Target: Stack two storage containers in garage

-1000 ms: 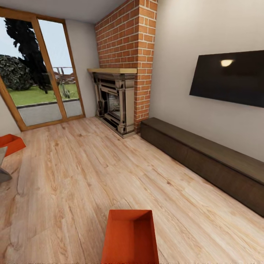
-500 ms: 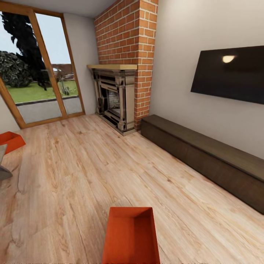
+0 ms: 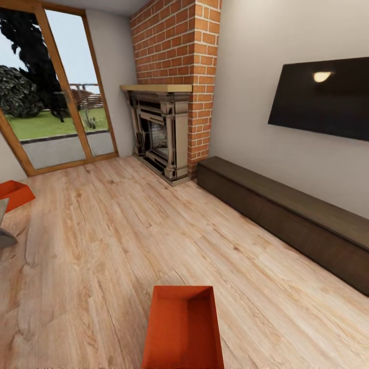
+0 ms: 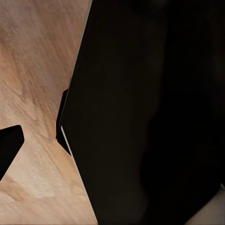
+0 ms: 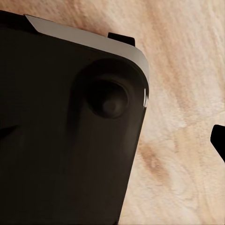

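Head view: I stand in the living room on the plank floor [image 3: 128,241]. One storage container [image 3: 183,328] sits on the planks directly below me at the frame's lower edge, open top up, empty. The second container [image 3: 14,193] lies at the left edge, well apart, partly cut off. I judge the task at its opening step: neither box is lifted, and the next move calls for closing on the near box and bringing an arm down to its rim. Open planks run ahead to the brick fireplace [image 3: 169,138]; the long low cabinet [image 3: 287,220] bounds my right, a glazed door [image 3: 56,102] the far left. A grey edge [image 3: 4,230] intrudes at the left, near the second box; what it is I cannot tell.

Left wrist view: dark robot bodywork [image 4: 150,112] blocks most of the frame, planks beside it. Whether my left pincer is wide or narrow, I cannot tell.

Right wrist view: dark housing [image 5: 61,126] over planks. My right pincer's state likewise cannot be told.
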Available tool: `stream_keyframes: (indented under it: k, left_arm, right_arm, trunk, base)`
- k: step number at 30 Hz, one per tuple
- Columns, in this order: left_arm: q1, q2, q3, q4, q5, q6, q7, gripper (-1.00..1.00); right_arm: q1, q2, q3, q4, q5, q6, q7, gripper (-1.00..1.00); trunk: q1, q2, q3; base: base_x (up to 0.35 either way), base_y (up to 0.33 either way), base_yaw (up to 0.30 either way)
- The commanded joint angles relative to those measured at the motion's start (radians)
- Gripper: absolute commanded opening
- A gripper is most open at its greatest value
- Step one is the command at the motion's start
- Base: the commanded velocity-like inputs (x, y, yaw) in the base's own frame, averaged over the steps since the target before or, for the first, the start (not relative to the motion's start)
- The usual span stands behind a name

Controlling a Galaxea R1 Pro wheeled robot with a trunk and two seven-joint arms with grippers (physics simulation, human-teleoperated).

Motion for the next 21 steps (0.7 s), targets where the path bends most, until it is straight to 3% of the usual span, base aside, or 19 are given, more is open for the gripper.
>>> stream_keyframes:
  k: [1,21]
  left_arm:
    - [0.0,0.0,-0.003,0.0,0.005,-0.002,0.0,1.0]
    - [0.0,0.0,-0.003,0.0,0.005,-0.002,0.0,1.0]
  right_arm:
    - [-0.001,0.001,0.005,0.003,0.007,-0.004,-0.006,1.0]
    - [-0.001,0.003,0.003,0.003,0.001,-0.004,-0.013,1.0]
  trunk:
    - [0.0,0.0,-0.002]
    - [0.0,0.0,-0.034]
  base:
    - [0.0,0.0,0.0]
    - [0.0,0.0,0.0]
